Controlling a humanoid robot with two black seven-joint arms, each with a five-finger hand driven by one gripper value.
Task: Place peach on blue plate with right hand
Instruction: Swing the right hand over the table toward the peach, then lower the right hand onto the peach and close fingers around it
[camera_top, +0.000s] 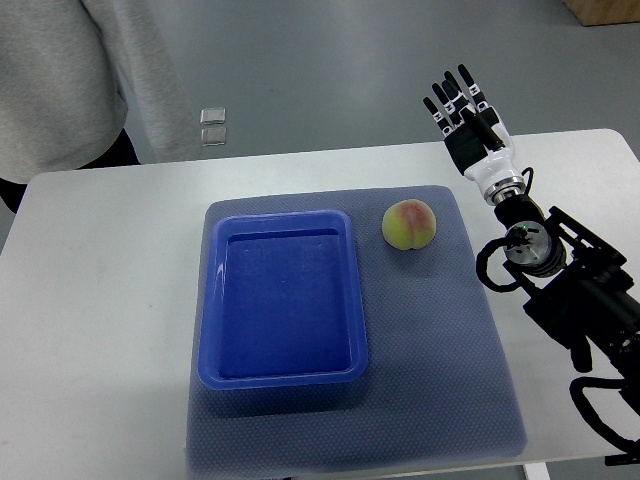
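Textured grey mat (440, 370), round fuzzy peach (409, 223), rectangular blue plate (284, 300)

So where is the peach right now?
In the top view the peach sits on the grey mat, just off the upper right corner of the blue plate. The right hand is farther right, open, not touching it.

black-and-white right hand (470, 120), black cabled arm (570, 290)

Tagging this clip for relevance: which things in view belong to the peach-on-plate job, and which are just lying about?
Part of the job:
peach, on the mat beside the plate
blue plate, empty
right hand, open, apart from the peach

Just lying about:
grey mat
white table
two small clear squares on the floor
person's grey sleeve
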